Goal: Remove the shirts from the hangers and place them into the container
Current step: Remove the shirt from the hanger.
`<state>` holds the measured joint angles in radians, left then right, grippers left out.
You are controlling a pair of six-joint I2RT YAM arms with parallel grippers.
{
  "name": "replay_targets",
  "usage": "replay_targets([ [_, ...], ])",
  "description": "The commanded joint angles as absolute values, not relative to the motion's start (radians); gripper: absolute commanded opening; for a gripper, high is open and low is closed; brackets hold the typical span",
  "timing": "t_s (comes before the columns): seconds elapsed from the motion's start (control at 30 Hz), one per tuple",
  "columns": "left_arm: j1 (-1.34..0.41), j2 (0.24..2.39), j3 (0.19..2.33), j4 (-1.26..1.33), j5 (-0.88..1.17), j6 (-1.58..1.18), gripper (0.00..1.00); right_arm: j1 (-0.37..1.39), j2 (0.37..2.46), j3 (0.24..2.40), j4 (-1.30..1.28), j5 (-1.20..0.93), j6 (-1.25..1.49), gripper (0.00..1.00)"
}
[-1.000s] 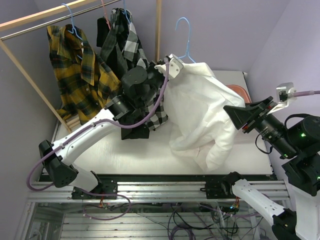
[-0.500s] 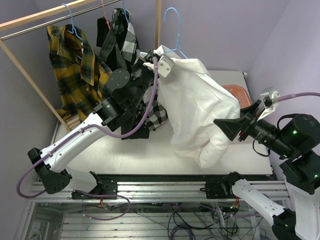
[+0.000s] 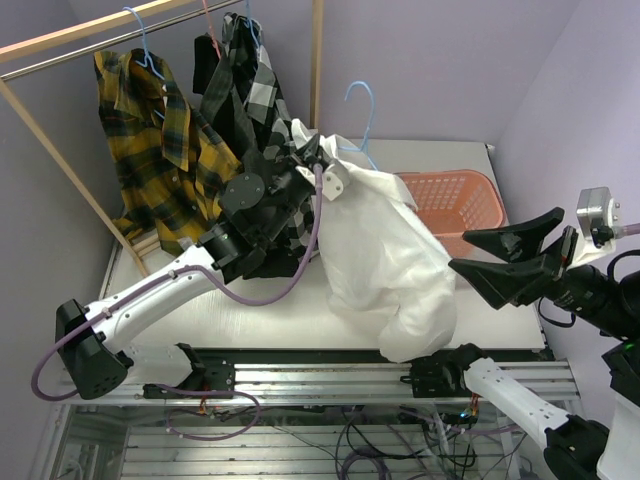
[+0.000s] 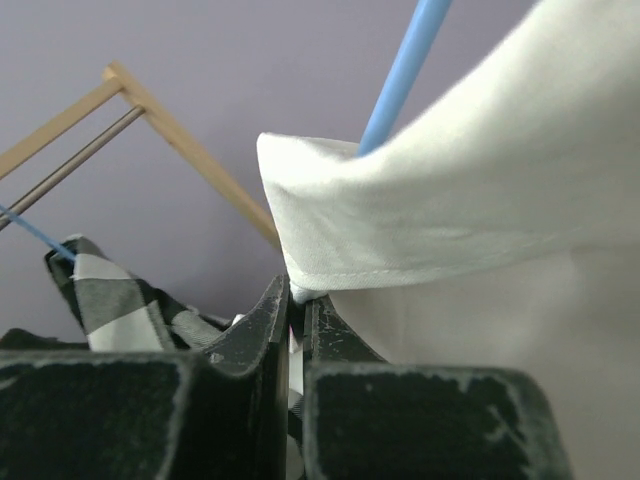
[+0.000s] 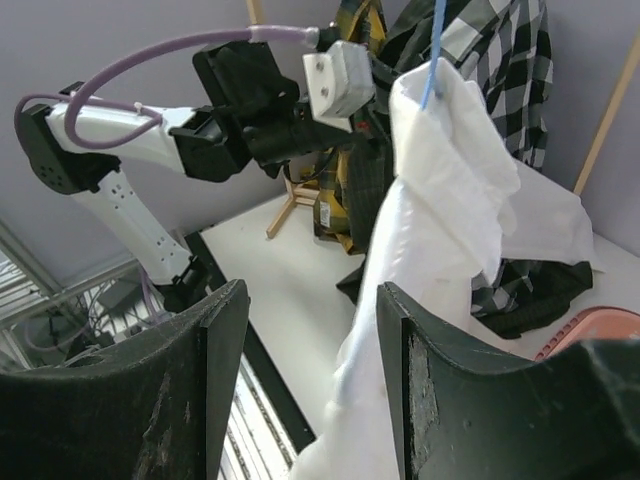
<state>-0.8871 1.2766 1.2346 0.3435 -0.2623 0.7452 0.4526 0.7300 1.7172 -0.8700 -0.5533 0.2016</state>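
Left gripper [image 4: 297, 303] clamped on the collar edge of the white shirt [image 3: 385, 260] (light blue hanger [image 3: 362, 105] pokes out of the collar). The shirt hangs over the table [image 3: 260, 310]. Right gripper [image 3: 461, 250] has its jaws apart, empty, beside the shirt. Pink container [image 3: 455, 190] sits behind the shirt.

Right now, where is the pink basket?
In the top view the pink basket sits at the far right of the table. It is partly hidden behind the white shirt, just beyond the open right gripper.
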Motion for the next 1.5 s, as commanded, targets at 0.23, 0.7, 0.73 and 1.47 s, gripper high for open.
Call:
replay_targets([
  [0.23, -0.892, 1.130, 1.093, 0.527, 0.041, 0.577, 0.07, 0.452, 0.826, 1.730, -0.844, -0.526, 0.150, 0.53],
  [0.7, -0.891, 1.076, 1.050, 0.529, 0.268, 0.230, 0.07, 0.453, 0.887, 1.619, -0.640, -0.523, 0.044, 0.51],
  [0.73, -0.891, 1.080, 1.056, 0.529, 0.286, 0.219, 0.07, 0.453, 0.893, 1.618, -0.629, -0.524, 0.036, 0.51],
  [1.47, -0.854, 1.184, 1.122, 0.785, 0.529, -0.099, 0.07, 0.453, 1.028, 1.642, -0.624, -0.630, -0.124, 0.52],
])
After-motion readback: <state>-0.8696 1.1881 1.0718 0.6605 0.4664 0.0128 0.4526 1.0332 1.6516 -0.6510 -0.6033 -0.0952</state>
